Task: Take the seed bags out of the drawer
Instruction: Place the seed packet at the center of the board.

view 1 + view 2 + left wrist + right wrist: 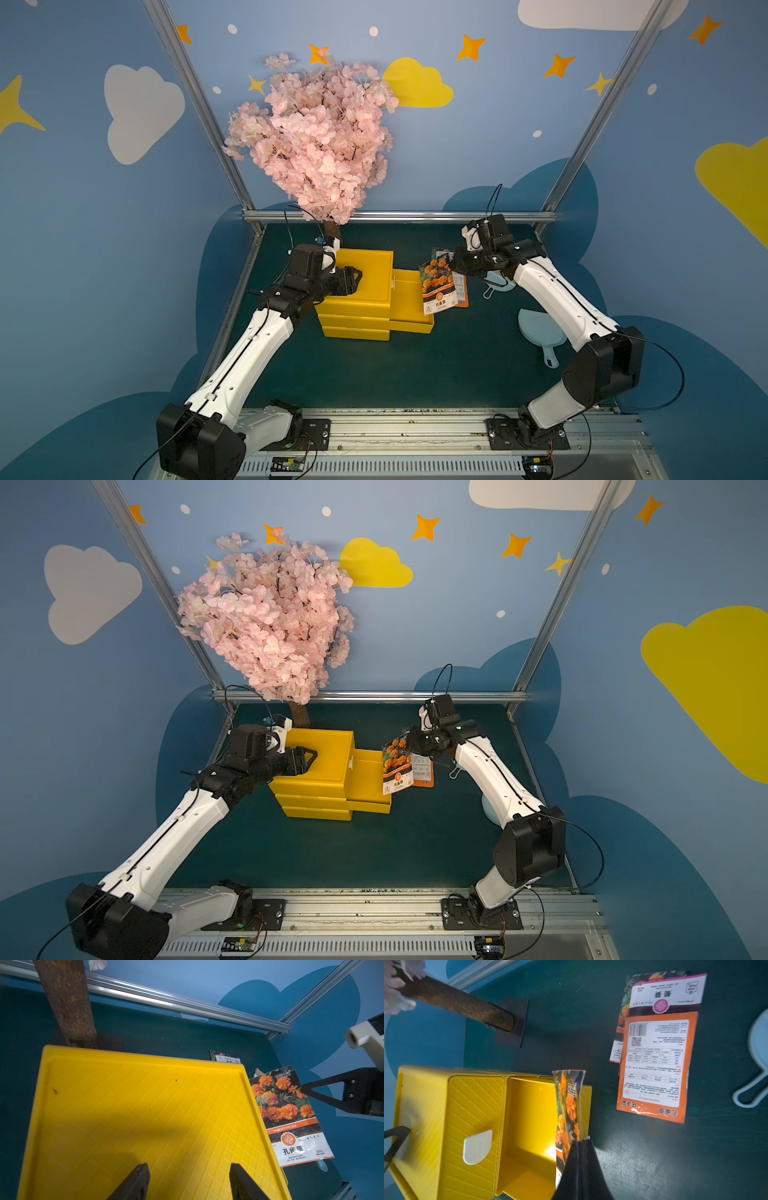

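My right gripper [455, 266] is shut on the upper edge of a seed bag [436, 286] with orange flowers on its front. The bag hangs upright over the right end of the open yellow drawer [409, 309]. In the right wrist view the shut fingers [581, 1147] pinch this bag [568, 1105], and the drawer [529, 1109] looks empty inside. Other seed bags lie flat on the mat to the right: an orange-backed one [656, 1068] and a pink-labelled one [666, 993]. My left gripper [189, 1180] stands open over the yellow chest top [135, 1115], holding nothing.
A pink blossom tree [320, 137] rises behind the chest on a brown trunk [66, 1001]. A light blue scoop [540, 332] and another light blue tool [496, 286] lie on the green mat under my right arm. Metal frame rails [399, 216] bound the back.
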`<state>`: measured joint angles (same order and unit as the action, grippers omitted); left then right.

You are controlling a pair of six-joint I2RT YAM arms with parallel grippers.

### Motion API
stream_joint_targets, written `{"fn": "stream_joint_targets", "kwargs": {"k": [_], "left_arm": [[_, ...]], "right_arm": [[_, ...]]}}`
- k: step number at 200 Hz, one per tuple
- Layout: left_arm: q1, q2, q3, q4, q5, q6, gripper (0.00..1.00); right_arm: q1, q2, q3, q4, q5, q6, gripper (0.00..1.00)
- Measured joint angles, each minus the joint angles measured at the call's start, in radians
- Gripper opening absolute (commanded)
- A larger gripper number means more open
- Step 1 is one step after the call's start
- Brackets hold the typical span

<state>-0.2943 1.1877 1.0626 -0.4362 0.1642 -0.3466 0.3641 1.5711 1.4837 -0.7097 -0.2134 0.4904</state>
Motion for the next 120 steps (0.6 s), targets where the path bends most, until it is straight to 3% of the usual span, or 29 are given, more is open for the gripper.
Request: {"fn": "stream_joint_targets", "kwargs": {"k": [69, 120], "left_arm": [[0.0, 0.003, 0.009, -0.009, 0.0, 0.0, 0.67], [0.0, 0.004, 0.01, -0.01, 0.0, 0.0, 0.67]], "right_arm": [[-0.193, -0.139, -0.08, 0.027, 0.014, -0.042, 0.0], [-0.224, -0.089, -0.134, 0.079, -0.03, -0.066, 0.0]]}}
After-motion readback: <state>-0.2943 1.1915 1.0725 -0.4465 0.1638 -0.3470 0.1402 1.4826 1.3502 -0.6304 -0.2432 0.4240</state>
